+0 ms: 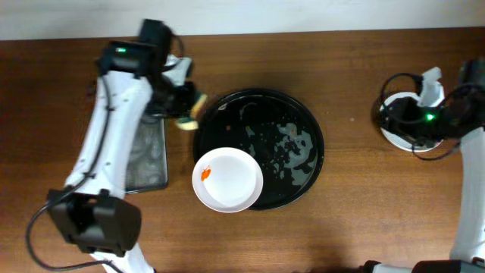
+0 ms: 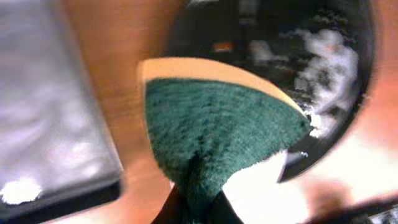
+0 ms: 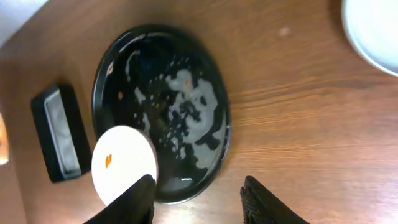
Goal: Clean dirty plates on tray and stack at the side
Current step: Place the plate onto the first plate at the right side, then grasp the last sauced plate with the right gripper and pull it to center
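One sponge (image 2: 217, 118), pinched by the left gripper (image 1: 186, 102), hangs at the tray's (image 1: 235, 106) left rim, beside a metal pan (image 1: 148, 155). The smeared plate (image 1: 227, 180) overhangs the near rim, just below that gripper. Rightward, across bare wood, the right gripper (image 3: 196, 199), fingers spread, hangs by a second plate (image 1: 394, 136).

Glossy black tray (image 1: 303, 114), wooden table (image 1: 364, 220)

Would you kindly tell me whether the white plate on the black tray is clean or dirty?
Dirty: the plate bears an orange-red smear on its left side in the overhead view.
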`<state>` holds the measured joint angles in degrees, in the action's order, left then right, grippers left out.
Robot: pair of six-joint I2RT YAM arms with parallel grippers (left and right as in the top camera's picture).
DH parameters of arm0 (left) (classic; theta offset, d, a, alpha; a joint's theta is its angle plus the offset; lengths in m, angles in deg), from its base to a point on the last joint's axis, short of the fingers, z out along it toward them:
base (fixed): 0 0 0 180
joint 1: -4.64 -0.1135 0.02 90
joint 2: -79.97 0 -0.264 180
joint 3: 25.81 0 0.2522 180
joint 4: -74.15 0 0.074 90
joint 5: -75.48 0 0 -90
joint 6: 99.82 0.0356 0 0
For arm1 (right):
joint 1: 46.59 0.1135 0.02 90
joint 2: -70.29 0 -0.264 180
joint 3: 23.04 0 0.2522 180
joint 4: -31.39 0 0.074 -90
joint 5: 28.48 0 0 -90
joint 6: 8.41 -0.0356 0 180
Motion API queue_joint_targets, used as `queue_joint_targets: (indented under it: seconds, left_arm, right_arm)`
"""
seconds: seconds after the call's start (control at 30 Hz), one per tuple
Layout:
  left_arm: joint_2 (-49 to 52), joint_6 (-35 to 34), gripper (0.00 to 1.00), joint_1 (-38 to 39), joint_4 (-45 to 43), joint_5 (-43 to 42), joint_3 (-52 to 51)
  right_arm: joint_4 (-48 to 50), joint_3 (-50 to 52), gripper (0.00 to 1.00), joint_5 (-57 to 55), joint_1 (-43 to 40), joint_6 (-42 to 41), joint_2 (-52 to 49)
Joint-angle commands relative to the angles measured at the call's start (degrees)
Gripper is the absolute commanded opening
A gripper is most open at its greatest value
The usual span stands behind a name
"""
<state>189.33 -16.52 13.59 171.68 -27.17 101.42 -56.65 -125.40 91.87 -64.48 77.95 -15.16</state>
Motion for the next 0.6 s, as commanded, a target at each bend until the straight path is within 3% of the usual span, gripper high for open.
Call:
queue_joint_targets:
  seconds: [0.0, 0.1, 0.2, 0.27, 0.33, 0.4, 0.43, 0.47, 0.5, 0.57]
  left_arm:
    - [-1.7, -3.5, 0.01, -12.4, -1.2, 11.6, -4.9]
    - [-1.6, -6.5, 0.02, -17.9, -14.7, 21.5, -21.9]
    - [-1.5, -6.7, 0.02, -20.2, -28.6, 22.1, -36.5]
    - [-1.5, -6.8, 0.03, -20.6, -33.3, 24.1, -41.3]
    - [-1.5, -6.8, 0.05, -20.6, -34.1, 24.1, -42.0]
    - [-1.5, -6.8, 0.09, -20.6, -34.1, 24.1, -42.0]
    - [-1.5, -6.8, 0.12, -20.6, -34.1, 24.0, -42.0]
    - [-1.5, -6.8, 0.14, -20.6, -34.1, 24.0, -42.0]
    - [-1.5, -6.8, 0.17, -20.6, -34.1, 24.0, -42.0]
    - [-1.5, -6.8, 0.28, -20.6, -34.1, 22.8, -42.0]
  right_arm:
    - [-0.3, -0.5, 0.47, 0.5, 7.2, 1.9, 0.9]
    - [-0.2, -0.5, 0.5, 0.5, 14.9, 3.9, 0.8]
    - [-0.6, -0.5, 0.5, 1.9, 21.9, 6.3, 0.8]
    - [-0.8, -0.5, 0.5, 7.3, 25.8, 12.2, 0.8]
    - [-3.5, -0.5, 0.5, 18.2, 29.9, 25.2, 0.8]
    - [-4.8, -0.5, 0.51, 21.0, 31.4, 29.2, 0.8]
    - [-5.1, -0.5, 0.51, 21.1, 31.8, 29.4, 0.8]
    - [-5.0, -0.5, 0.67, 21.0, 32.1, 28.7, 0.7]
    - [-4.0, -0.5, 0.76, 18.3, 32.1, 23.6, 0.5]
    - [-2.2, -0.4, 0.72, 3.3, 32.3, 6.6, -1.2]
